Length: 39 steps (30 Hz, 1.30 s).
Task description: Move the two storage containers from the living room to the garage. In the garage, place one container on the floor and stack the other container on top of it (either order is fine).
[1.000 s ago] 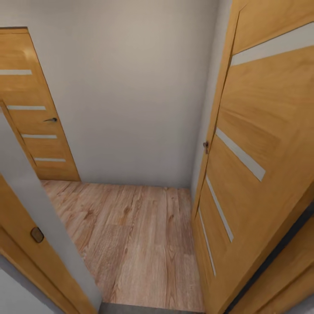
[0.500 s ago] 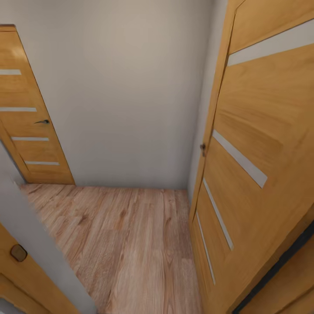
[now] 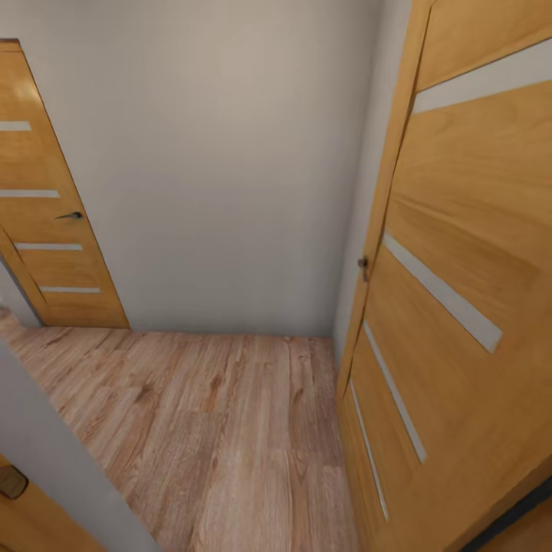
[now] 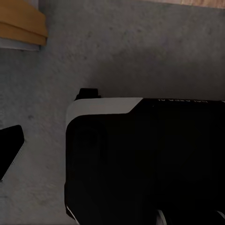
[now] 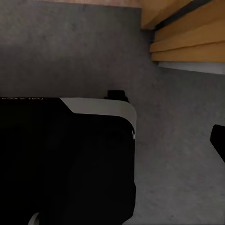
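Doorway transit is what the pictures record: neither orange-red storage container can be placed relative to either claw, so no bearing or long axis can be given for them. In the head view a light wood plank floor (image 3: 222,429) runs ahead to a plain grey-white wall (image 3: 230,153) at twelve o'clock. A honey-coloured wooden door with pale horizontal strips (image 3: 460,307) stands open at three o'clock, and a second matching closed door (image 3: 46,230) stands at ten o'clock. Under the wrist cameras a dark grey speckled concrete floor (image 4: 140,51) and the black, white-edged robot base (image 4: 140,159) are seen. Whether the claws are open, closed or loaded cannot be told. Which arm is nearer is judged undecidable here.
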Tool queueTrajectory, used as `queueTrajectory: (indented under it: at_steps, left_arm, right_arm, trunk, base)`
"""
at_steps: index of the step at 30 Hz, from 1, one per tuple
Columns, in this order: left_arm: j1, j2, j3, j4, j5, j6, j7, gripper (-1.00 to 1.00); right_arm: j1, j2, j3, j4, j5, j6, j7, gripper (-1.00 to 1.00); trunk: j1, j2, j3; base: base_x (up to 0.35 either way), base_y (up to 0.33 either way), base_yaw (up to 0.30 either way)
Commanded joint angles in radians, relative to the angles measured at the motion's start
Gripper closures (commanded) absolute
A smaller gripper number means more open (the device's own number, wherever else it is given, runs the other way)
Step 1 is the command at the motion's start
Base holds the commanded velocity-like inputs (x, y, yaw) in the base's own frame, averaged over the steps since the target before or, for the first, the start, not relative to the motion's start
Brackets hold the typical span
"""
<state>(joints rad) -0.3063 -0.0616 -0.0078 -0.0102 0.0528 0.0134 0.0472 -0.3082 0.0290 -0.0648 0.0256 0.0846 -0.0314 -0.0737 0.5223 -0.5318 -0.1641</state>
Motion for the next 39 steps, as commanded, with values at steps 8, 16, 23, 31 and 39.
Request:
queueTrajectory:
  at_steps: [8, 16, 23, 31, 39]
  left_arm:
    - [-0.001, -0.001, -0.001, -0.001, 0.005, 0.0, 0.003, -1.0]
    - [-0.001, -0.002, -0.001, -0.001, 0.003, 0.003, 0.002, -1.0]
    - [0.0, 0.0, -0.001, -0.001, 0.002, 0.004, 0.002, -1.0]
    - [0.0, 0.0, -0.001, -0.001, 0.003, 0.003, 0.002, -1.0]
    - [-0.001, 0.0, -0.001, -0.001, 0.004, 0.002, 0.002, -1.0]
  right_arm:
    - [-0.002, 0.0, -0.006, 0.003, 0.01, -0.002, -0.005, -1.0]
    - [-0.002, 0.0, -0.006, 0.003, 0.011, -0.003, -0.005, -1.0]
    - [-0.001, 0.0, -0.006, 0.002, 0.012, -0.004, -0.005, -1.0]
    - [-0.002, 0.0, -0.006, 0.003, 0.012, -0.004, -0.005, -1.0]
    - [-0.001, 0.0, -0.006, 0.003, 0.012, -0.004, -0.005, -1.0]
  trunk:
    - [0.001, -0.001, -0.002]
    - [0.001, -0.001, -0.002]
    - [0.001, -0.001, -0.002]
    - [0.001, -0.001, -0.002]
    - [0.001, -0.001, -0.002]
  base:
    - [0.106, 0.107, 0.0]
    - [0.091, 0.009, 0.0]
    - [0.31, 0.001, 0.0]
    - [0.337, 0.0, 0.0]
    - [0.337, 0.0, 0.0]
